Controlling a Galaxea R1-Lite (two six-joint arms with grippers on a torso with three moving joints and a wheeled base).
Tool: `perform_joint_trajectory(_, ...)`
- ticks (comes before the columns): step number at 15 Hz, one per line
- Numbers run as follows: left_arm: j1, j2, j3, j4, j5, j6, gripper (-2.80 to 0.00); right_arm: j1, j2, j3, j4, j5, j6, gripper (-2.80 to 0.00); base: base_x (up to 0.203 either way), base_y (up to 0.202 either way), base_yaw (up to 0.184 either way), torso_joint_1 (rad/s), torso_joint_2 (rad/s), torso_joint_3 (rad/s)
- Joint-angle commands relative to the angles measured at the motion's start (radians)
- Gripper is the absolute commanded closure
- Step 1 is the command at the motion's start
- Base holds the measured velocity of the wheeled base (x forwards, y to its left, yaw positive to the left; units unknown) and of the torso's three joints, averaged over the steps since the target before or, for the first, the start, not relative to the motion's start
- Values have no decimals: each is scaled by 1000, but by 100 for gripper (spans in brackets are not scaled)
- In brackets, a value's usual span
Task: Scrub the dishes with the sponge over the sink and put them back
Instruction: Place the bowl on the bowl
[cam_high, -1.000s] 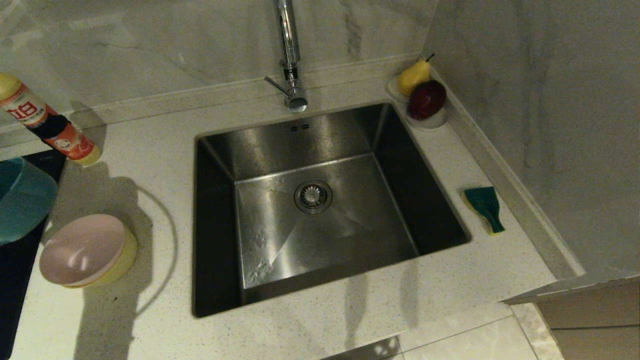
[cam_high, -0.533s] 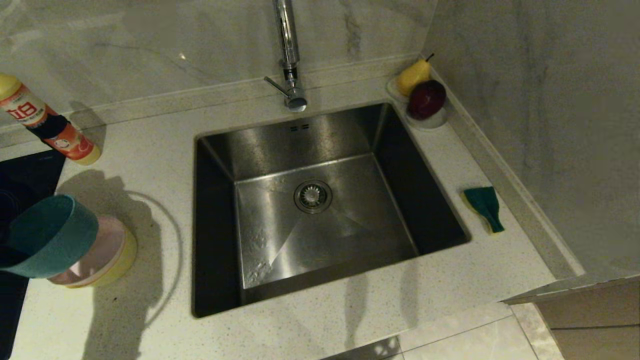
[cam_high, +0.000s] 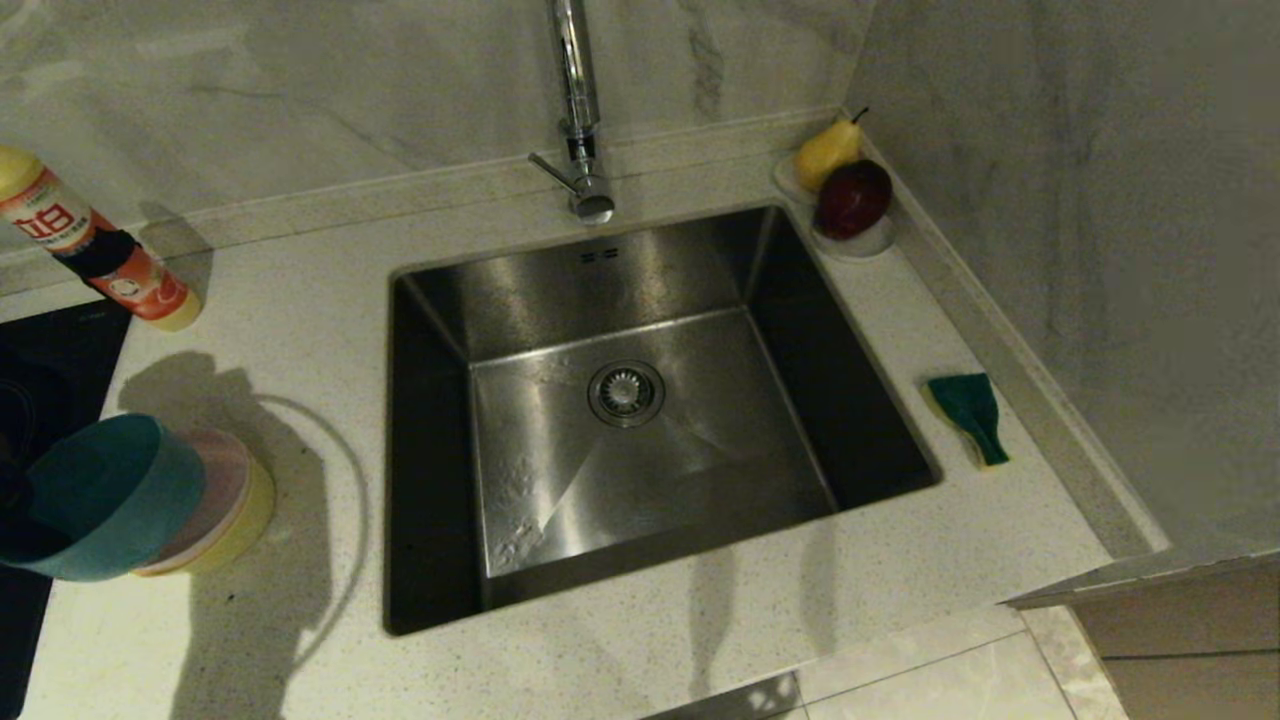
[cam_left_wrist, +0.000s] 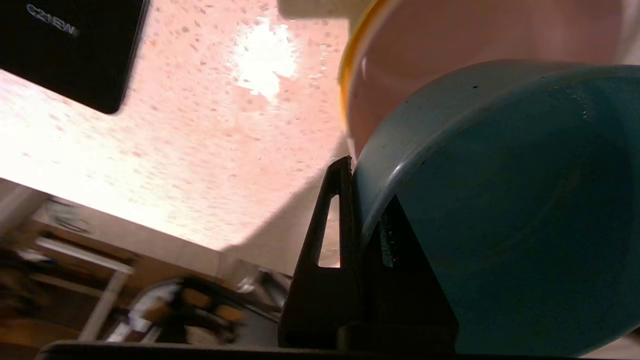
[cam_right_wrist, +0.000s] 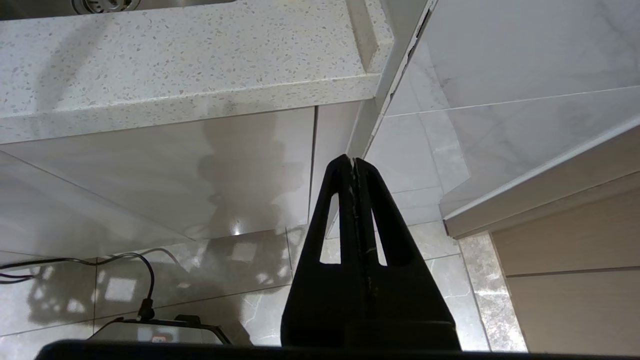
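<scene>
My left gripper (cam_left_wrist: 360, 190) is shut on the rim of the light blue bowl (cam_high: 110, 500), one finger inside and one outside. It holds the bowl tipped on its side at the counter's left edge. Just right of the blue bowl (cam_left_wrist: 500, 225) and partly beneath it, the pink bowl (cam_high: 215, 480) sits nested in the yellow bowl (cam_high: 248, 512). The steel sink (cam_high: 620, 260) lies in the middle, under the chrome tap (cam_high: 580, 100). On the counter right of the sink lies the sponge (cam_high: 965, 415), green face up. My right gripper (cam_right_wrist: 354, 162) hangs shut and holding nothing, below the counter's front edge.
A detergent bottle (cam_high: 90, 250) leans at the back left beside a black hob (cam_high: 50, 350). In the back right corner a white dish (cam_high: 855, 243) carries a pear (cam_high: 828, 152) and a dark red apple (cam_high: 852, 198). A marble wall closes off the right side.
The left gripper has carried the blue bowl from the far left edge rightwards and nearer. The bowl now covers part of the pink bowl. The right arm has not moved.
</scene>
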Motion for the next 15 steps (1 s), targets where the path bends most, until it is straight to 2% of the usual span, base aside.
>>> perform_joint_trajectory(1,1,-17,51,-48,29,31,0,-1,1,0,0,0,-1,0,0,0,0,0,0,0)
perform_joint_trajectory(4,-2,-32,148,-210,60,35,0,-1,1,0,0,0,-1,0,0,0,0,0,0,0)
perform_joint_trajectory(9,-4,-39,148,-235,46,19,0,1,1,0,0,0,-1,0,0,0,0,0,0,0)
perform_joint_trajectory(11,-4,-60,147,-236,0,15,0,0,1,0,0,0,-1,0,0,0,0,0,0,0)
perform_joint_trajectory(12,-4,-62,150,-249,-2,15,0,1,1,0,0,0,-1,0,0,0,0,0,0,0)
perform_joint_trajectory(15,-4,-59,193,-367,4,17,0,0,1,0,0,0,-1,0,0,0,0,0,0,0)
